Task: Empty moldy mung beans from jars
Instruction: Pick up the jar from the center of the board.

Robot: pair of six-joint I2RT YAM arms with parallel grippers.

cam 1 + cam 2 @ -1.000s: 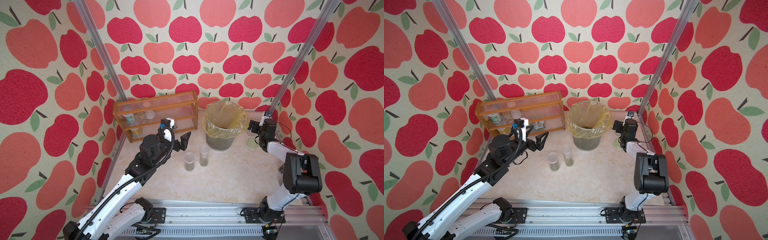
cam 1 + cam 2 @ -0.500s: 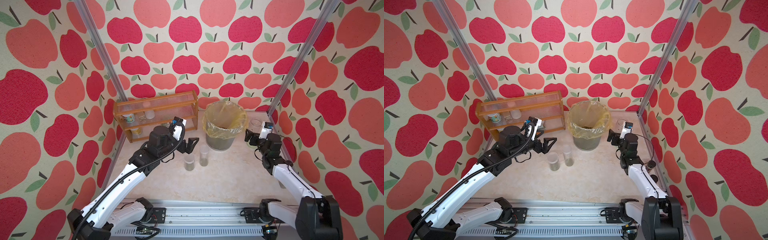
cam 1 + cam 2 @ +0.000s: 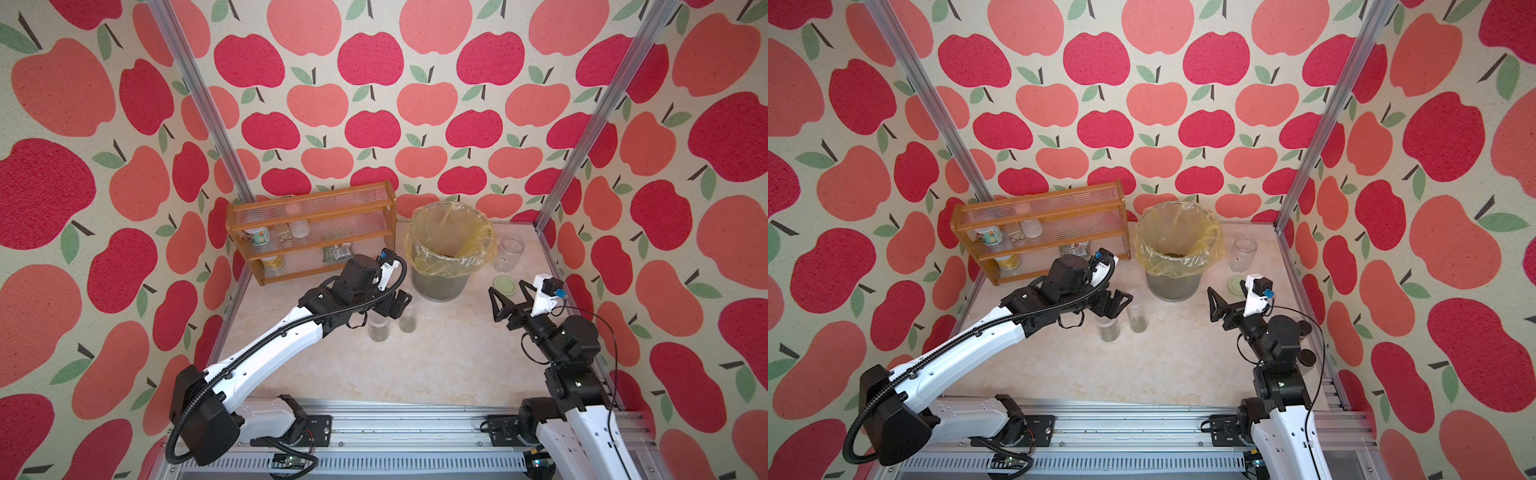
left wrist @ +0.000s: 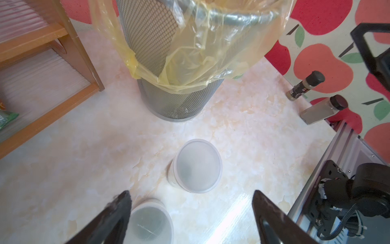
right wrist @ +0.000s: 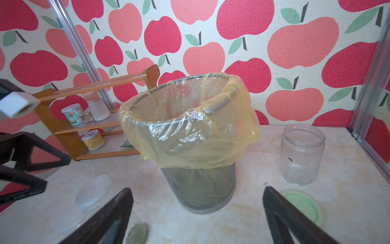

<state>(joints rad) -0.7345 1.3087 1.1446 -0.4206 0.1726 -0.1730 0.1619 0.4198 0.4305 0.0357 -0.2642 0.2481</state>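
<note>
Two lidded clear jars stand left of the bin: a short jar (image 3: 379, 329) and a tall slim jar (image 3: 408, 319), each with olive mung beans (image 3: 379, 334) at the bottom. My left gripper (image 3: 397, 301) hovers just above them, open, with nothing between its fingers. In the left wrist view the tall jar's lid (image 4: 197, 165) lies just beyond the fingertips and the short jar (image 4: 150, 221) sits beside one finger (image 4: 118, 211). A round-shouldered jar (image 3: 508, 254) stands empty at the back right, its pale green lid (image 3: 505, 286) lying next to it. My right gripper (image 3: 509, 297) is open, in front of that lid.
A grey mesh bin (image 3: 440, 286) lined with a yellow bag holds beans (image 3: 1173, 252). A wooden rack (image 3: 311, 232) with cans stands at the back left. Two black-capped bottles (image 3: 1304, 328) (image 3: 1307, 356) stand by the right wall. A metal rail runs along the front.
My left arm swung right and down over the two jars, and its jaws narrowed slightly. My right arm drew back from the back right corner toward the front, still open.
</note>
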